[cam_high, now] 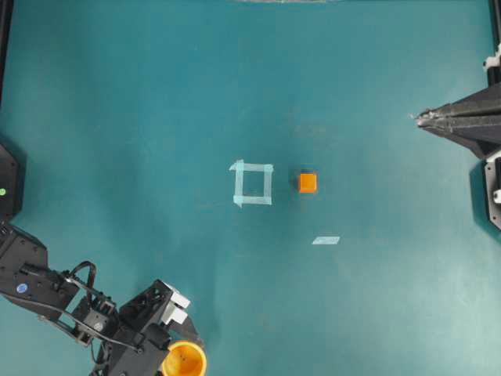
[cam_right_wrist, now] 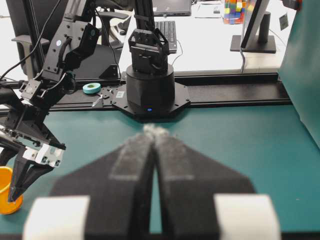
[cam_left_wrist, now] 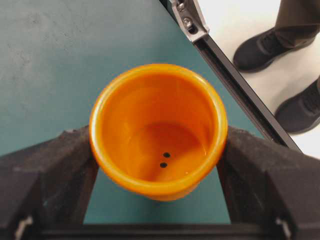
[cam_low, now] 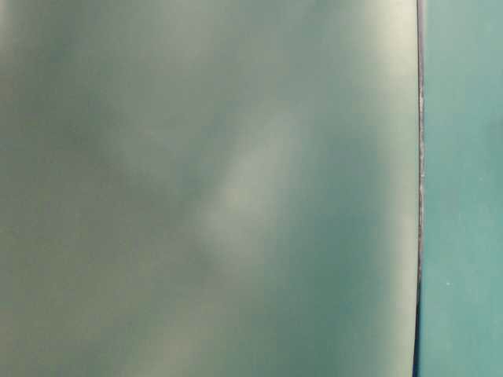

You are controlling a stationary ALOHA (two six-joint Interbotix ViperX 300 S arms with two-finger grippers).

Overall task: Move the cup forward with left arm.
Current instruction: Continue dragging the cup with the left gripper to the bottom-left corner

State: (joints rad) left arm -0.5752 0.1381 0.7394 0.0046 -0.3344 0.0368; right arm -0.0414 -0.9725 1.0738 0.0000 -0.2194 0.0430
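The cup [cam_left_wrist: 150, 120] is orange with a lighter rim and two small dark holes in its bottom. It stands between the black fingers [cam_left_wrist: 60, 170] of my left gripper [cam_left_wrist: 159, 147], which press on its body from both sides. From overhead the cup [cam_high: 184, 360] is at the table's near edge, left of centre, with the left gripper [cam_high: 186, 348] on it. The right wrist view catches the cup [cam_right_wrist: 7, 197] at far left. My right gripper [cam_high: 419, 119] hangs shut and empty at the right edge, its fingertips [cam_right_wrist: 156, 131] together.
A small orange cube [cam_high: 308, 182] lies right of a pale tape square [cam_high: 253, 183] mid-table. A short tape strip [cam_high: 326, 240] lies nearer. The table's black frame rail [cam_left_wrist: 240, 90] runs just beside the cup. The table-level view is only a blurred teal surface.
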